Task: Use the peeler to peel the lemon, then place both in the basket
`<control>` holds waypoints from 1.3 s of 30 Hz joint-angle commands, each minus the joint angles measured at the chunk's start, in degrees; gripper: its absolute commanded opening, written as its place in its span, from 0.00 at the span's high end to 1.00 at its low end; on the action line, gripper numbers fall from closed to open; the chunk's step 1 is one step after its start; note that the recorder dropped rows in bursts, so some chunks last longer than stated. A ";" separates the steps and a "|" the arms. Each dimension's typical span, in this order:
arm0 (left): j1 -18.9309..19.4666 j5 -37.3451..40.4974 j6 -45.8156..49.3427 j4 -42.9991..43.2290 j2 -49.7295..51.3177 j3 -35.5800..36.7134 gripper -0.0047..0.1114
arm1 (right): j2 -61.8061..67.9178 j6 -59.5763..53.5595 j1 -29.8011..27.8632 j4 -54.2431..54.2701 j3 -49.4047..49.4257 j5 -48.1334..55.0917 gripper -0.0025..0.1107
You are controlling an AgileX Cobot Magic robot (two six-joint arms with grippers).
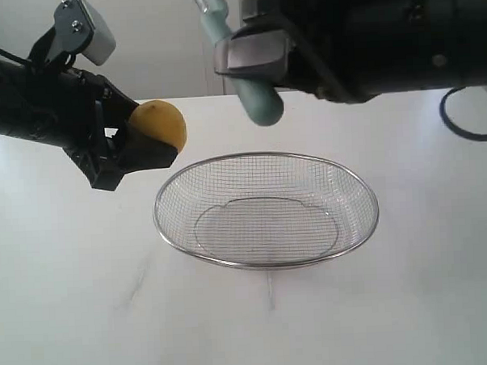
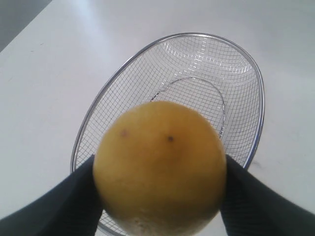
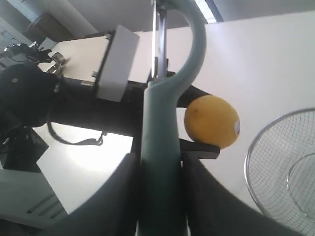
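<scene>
Left gripper (image 1: 138, 147) clamps the lemon (image 1: 162, 124) between its jaws, aloft over the table's (image 1: 71, 311) left half, just beside the basket (image 1: 267, 265) sitting mid-table. Right gripper (image 1: 252, 57) is closed tight around the peeler (image 1: 258, 99) handle, high up close to the fixed camera, blade apart from the fruit. To peel well, I'd bring the blade flat onto exposed skin, stroking lightly away from those jaws.
</scene>
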 commanded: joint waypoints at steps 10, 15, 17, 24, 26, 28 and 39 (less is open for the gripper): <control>-0.07 1.62 -0.44 -1.59 -0.45 0.39 0.96 | -2.41 26.66 -3.70 -45.58 -2.57 6.94 0.98; -0.07 2.14 -0.44 -1.59 -0.11 0.39 0.96 | 5.19 23.53 -6.14 -47.19 -2.68 9.35 0.98; -0.07 2.30 -0.44 -1.59 -0.02 0.39 0.96 | 8.64 21.60 -6.28 -47.19 -2.68 9.10 0.98; -0.07 2.70 -0.44 -1.59 -0.03 0.39 0.96 | 21.86 16.25 -6.28 -47.19 -2.68 4.02 0.98; -0.07 3.10 -0.44 -1.59 -0.03 0.39 0.96 | 24.51 16.25 -6.28 -47.19 -2.68 0.48 0.98; -0.07 3.36 -0.44 -1.59 -0.03 0.39 0.96 | 26.55 16.25 -6.28 -47.19 -2.68 -2.07 0.98; -0.07 3.60 -0.44 -1.96 -0.03 0.39 0.96 | 32.32 8.96 -6.28 -47.54 -1.73 -7.23 0.98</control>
